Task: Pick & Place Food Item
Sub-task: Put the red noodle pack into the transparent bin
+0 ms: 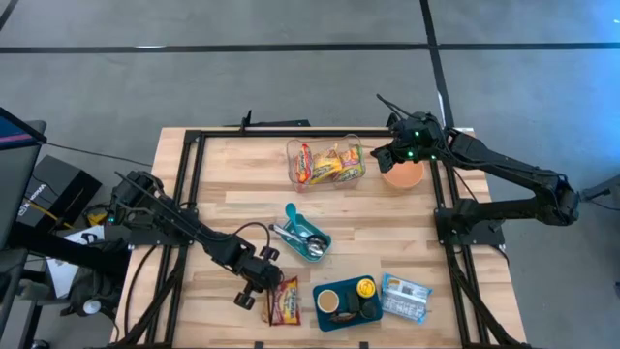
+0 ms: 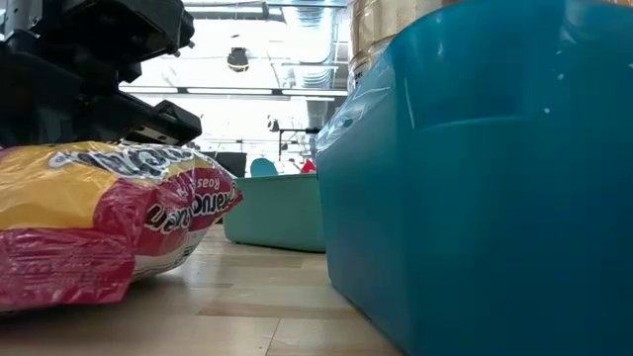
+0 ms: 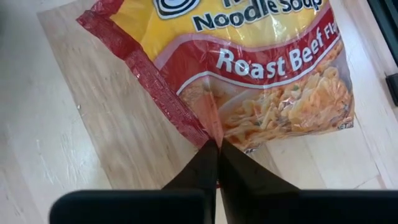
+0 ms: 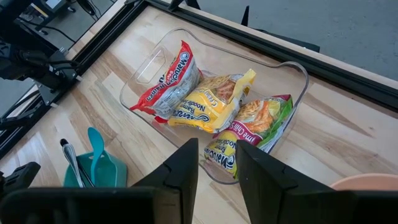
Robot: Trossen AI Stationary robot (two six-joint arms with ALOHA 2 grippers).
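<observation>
Pinching the corner of a red-and-yellow plastic packet of roast beef noodle soup [image 1: 284, 301] is what we are seeing the left gripper [image 1: 264, 282] doing, its two dark fingers [image 3: 214, 163] pressed fully together on the packet's crimped edge. That packet is lying flat on the pale wooden table [image 1: 232, 184], near the front edge, just beside a dark teal tray [image 1: 341, 303] holding a cup and a yellow-lidded item. We are also seeing the right gripper [image 1: 395, 153] hanging over the far side of the table, fingers [image 4: 180, 171] standing narrowly apart and holding nothing, next to a salmon-pink bowl [image 1: 405, 175]. Below it, a clear plastic bin [image 4: 217, 109] is holding three more noodle packets. A small teal tray of utensils [image 1: 300, 233] is sitting mid-table.
</observation>
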